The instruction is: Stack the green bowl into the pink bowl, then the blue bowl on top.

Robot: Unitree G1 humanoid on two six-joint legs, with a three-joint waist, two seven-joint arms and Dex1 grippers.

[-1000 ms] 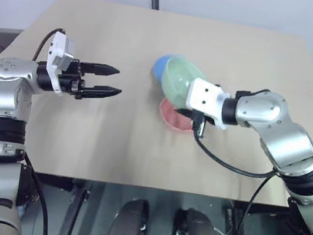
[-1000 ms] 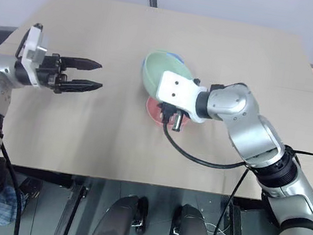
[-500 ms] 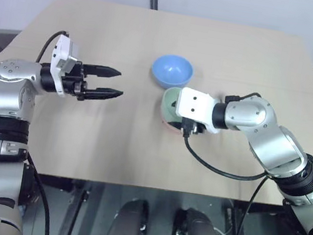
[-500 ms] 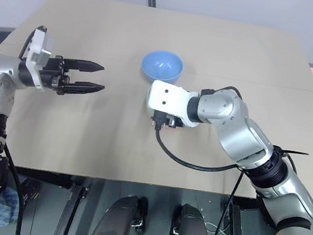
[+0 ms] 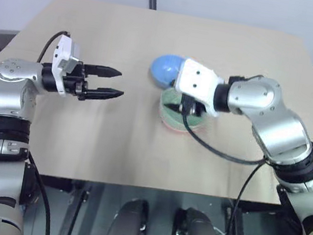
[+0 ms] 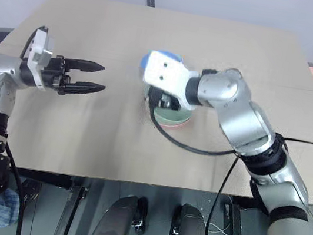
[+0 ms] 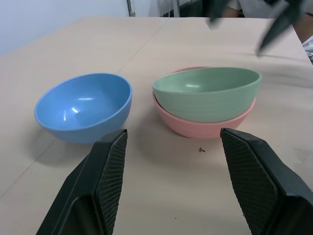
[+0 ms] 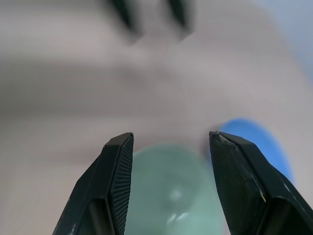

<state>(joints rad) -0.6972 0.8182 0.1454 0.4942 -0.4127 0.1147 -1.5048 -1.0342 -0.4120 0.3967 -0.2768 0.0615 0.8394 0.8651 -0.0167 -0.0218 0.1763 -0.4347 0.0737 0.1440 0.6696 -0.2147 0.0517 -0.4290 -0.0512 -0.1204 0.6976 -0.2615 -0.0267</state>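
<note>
Right gripper (image 8: 166, 186) hangs with jaws spread and empty just above the green bowl (image 7: 208, 93), which is nested in the pink bowl (image 7: 205, 128) mid-table. Risk: swinging for the blue bowl (image 7: 84, 106), close behind and slightly left, could clip the stack. Left gripper (image 5: 111, 83) waits open, well left.

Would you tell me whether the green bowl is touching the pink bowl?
Touching. The left wrist view shows the green bowl nested inside the pink bowl, slightly tilted, with no gap visible.
</note>
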